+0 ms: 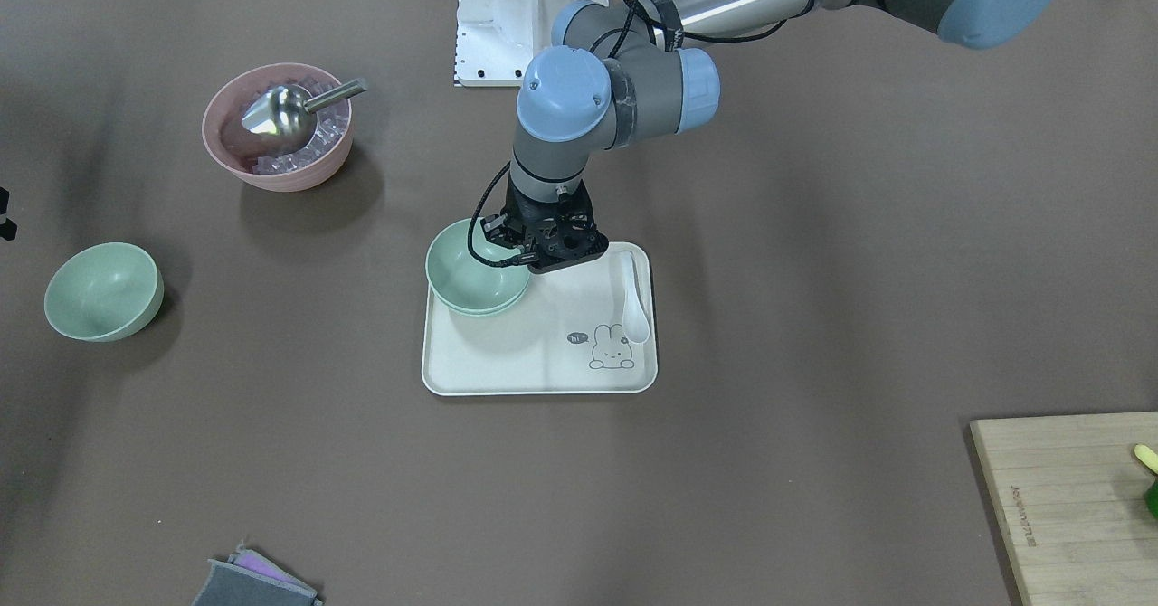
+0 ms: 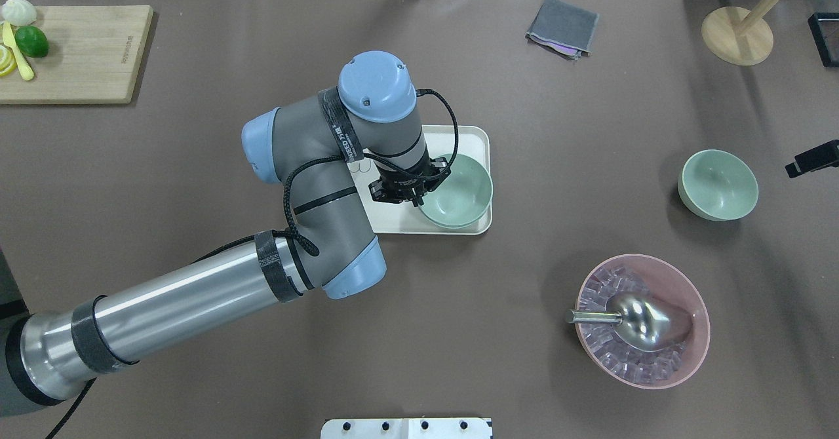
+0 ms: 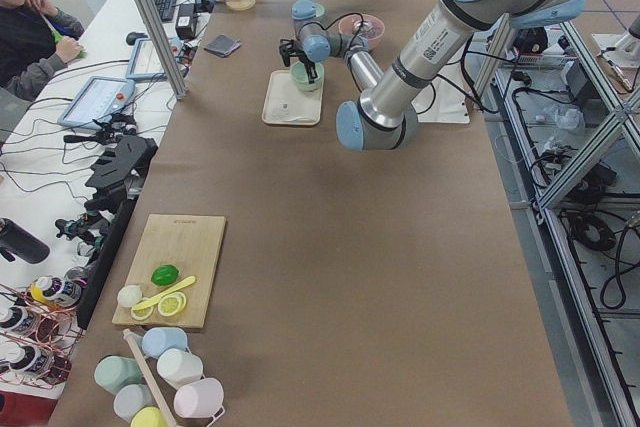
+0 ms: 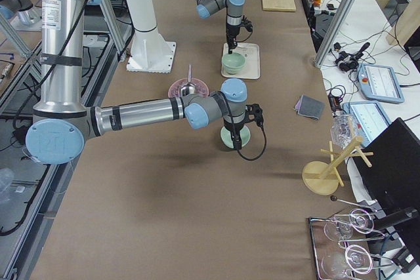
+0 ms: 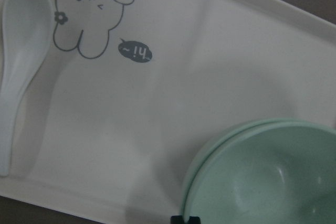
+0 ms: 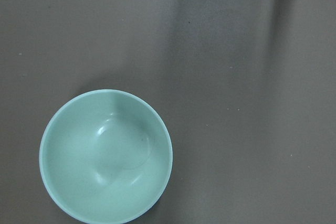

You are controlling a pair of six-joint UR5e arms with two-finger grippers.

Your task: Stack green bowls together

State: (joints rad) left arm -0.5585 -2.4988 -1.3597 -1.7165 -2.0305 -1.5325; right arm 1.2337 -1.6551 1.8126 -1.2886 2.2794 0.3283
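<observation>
Long table [image 3: 330, 277], matte brown cover; light soft and even, shadows faint. White side bench [image 3: 115, 32] along operators' side, cable clutter. Aluminium frame post [image 3: 150, 17] at table edge. Grey floor [image 3: 610, 367] on robot's side.

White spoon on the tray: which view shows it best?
Left wrist-mounted: the white spoon lies large and close. Front-facing shows it small; overhead, the left arm hides it; side views too tiny; right wrist none.

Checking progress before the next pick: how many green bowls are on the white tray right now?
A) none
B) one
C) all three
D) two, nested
D: the nested green bowls show two rims on the white tray, and the third green bowl sits alone on the table.
</observation>
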